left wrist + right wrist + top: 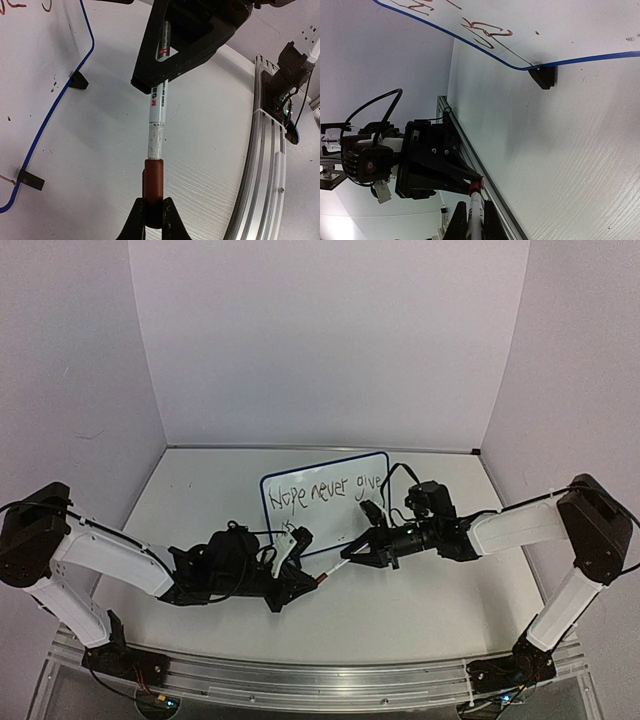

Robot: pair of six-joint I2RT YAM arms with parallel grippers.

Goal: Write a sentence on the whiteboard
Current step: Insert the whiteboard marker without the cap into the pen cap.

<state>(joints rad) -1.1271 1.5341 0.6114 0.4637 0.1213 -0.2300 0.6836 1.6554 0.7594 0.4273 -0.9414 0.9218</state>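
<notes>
The whiteboard [345, 515], white with a blue frame, lies at the table's middle. The sentence [325, 490] on it reads "Hope never give", with a short second line below at the left. Just in front of the board, my left gripper [312, 583] is shut on the marker's red-brown cap [153, 175]. My right gripper [352, 558] is shut on the marker's white barrel [157, 115]. The barrel's end sits inside the cap. In the right wrist view my gripper [472, 222] holds the barrel [475, 215], with the cap [476, 186] beyond. The board's blue edge [470, 42] and one black foot [543, 76] show above.
An aluminium rail [320, 675] runs along the table's near edge and shows in the left wrist view [260, 165]. White walls close the back and both sides. Two black feet [78, 81] of the board stand on the table beside its blue frame [60, 95].
</notes>
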